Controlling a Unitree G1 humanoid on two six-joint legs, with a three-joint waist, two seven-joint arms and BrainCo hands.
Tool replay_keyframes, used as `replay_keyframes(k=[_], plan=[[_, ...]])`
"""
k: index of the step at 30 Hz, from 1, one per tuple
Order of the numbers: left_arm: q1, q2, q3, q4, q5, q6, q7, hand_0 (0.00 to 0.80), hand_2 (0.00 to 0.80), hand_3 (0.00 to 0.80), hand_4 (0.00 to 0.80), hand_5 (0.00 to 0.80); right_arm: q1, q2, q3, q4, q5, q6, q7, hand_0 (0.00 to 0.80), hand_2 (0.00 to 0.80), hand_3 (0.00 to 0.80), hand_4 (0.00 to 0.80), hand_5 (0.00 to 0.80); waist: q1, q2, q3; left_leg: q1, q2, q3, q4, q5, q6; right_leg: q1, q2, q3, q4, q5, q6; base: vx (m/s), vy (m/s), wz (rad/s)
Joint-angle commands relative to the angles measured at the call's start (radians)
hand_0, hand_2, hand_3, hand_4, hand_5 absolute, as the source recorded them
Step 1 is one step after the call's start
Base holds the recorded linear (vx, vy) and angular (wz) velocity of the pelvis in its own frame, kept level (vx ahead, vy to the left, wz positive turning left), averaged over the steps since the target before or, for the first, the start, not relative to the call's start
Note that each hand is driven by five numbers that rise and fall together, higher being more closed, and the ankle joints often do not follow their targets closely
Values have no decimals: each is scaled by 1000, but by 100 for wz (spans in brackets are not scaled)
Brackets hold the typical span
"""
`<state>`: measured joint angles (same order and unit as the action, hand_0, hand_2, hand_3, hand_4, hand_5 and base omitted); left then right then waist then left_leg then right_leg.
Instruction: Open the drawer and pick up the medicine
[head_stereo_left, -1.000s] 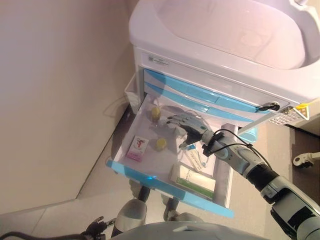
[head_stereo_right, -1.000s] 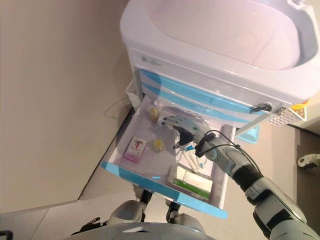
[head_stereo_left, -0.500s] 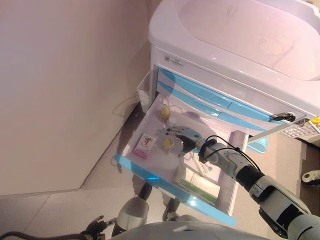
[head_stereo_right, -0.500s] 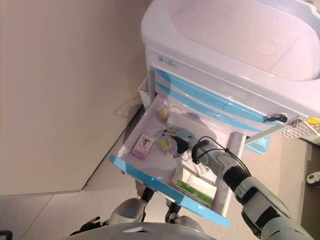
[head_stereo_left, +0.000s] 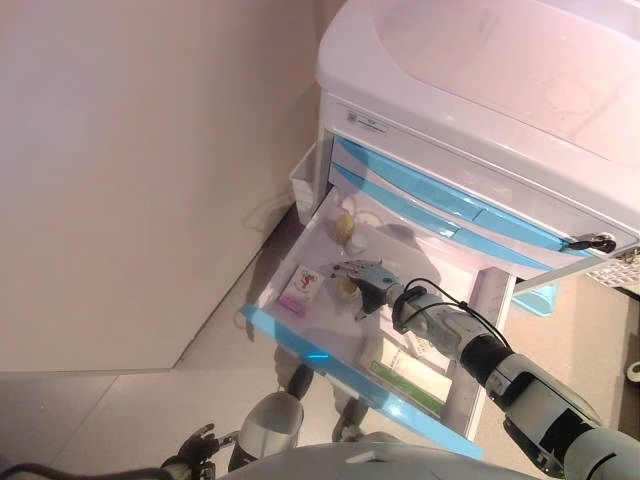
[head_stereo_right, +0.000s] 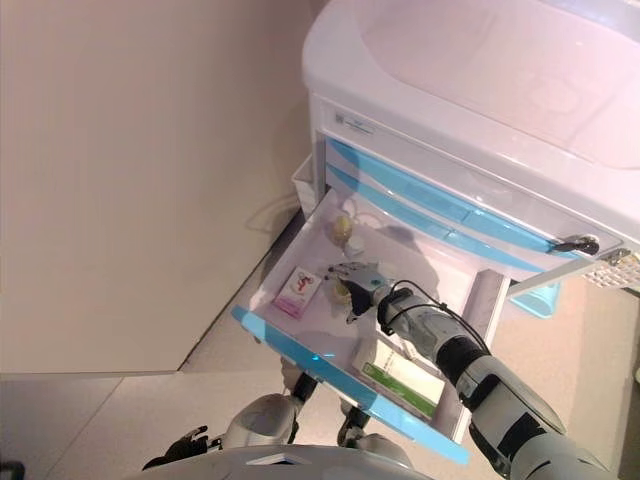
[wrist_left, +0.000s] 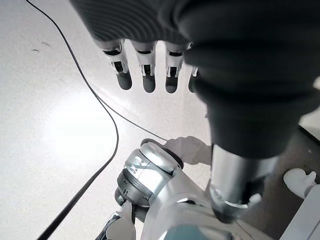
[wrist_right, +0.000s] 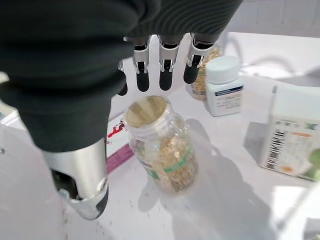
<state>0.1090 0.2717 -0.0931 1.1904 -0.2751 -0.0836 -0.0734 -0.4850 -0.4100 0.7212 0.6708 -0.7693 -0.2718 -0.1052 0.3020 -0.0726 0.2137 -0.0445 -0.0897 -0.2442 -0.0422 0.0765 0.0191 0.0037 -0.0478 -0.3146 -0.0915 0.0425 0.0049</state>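
drawer (head_stereo_left: 300, 345) open; right hand (head_stereo_right: 362, 277) spread, unclenched, over clear pill bottle (wrist_right: 161, 143), nothing held; bottle upright between thumb and fingers (wrist_right: 166, 75); risks: thumb tips bottle, fingers knock white bottle (wrist_right: 224, 85) at 1 o'clock; left hand (wrist_left: 150, 70) released, idle.

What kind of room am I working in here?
Probably a clinic or ward. A white medical cart with blue-fronted drawers stands by a plain wall. Its open drawer holds a clear pill bottle, a white bottle and medicine boxes, under the open right hand.
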Motion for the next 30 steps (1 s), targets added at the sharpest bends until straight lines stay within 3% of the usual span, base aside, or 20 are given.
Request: replay_keyframes(k=[1,7,14,30], plan=[[14,-13,-36,35,24,-7,0,0,0,0,0,0,-36,17,29,-9,-15,-1,-59,0,0,0,0,0,11,0,-30,-17,-40,-27,-29,-31,2,29,14,-9,86,-73,25,0,0,0],[17,-15,-45,29,17,-9,-4,0,0,0,0,0,-38,20,25,-3,-31,-8,-87,0,0,0,0,0,13,6,-28,-17,-42,-33,-30,-30,4,27,13,-12,88,-73,26,0,0,0],[22,-10,-54,14,21,-6,-14,0,0,0,0,0,-60,4,47,30,-159,20,-111,0,0,0,0,0,21,12,-25,-17,-43,-37,-31,-27,6,28,12,-14,89,-72,28,0,0,0],[28,0,-71,-13,16,9,-19,0,0,0,0,0,-95,-12,63,72,-186,21,-148,0,0,0,0,0,31,14,-28,-18,-43,-40,-33,-22,6,31,13,-16,81,-67,32,0,0,0]])
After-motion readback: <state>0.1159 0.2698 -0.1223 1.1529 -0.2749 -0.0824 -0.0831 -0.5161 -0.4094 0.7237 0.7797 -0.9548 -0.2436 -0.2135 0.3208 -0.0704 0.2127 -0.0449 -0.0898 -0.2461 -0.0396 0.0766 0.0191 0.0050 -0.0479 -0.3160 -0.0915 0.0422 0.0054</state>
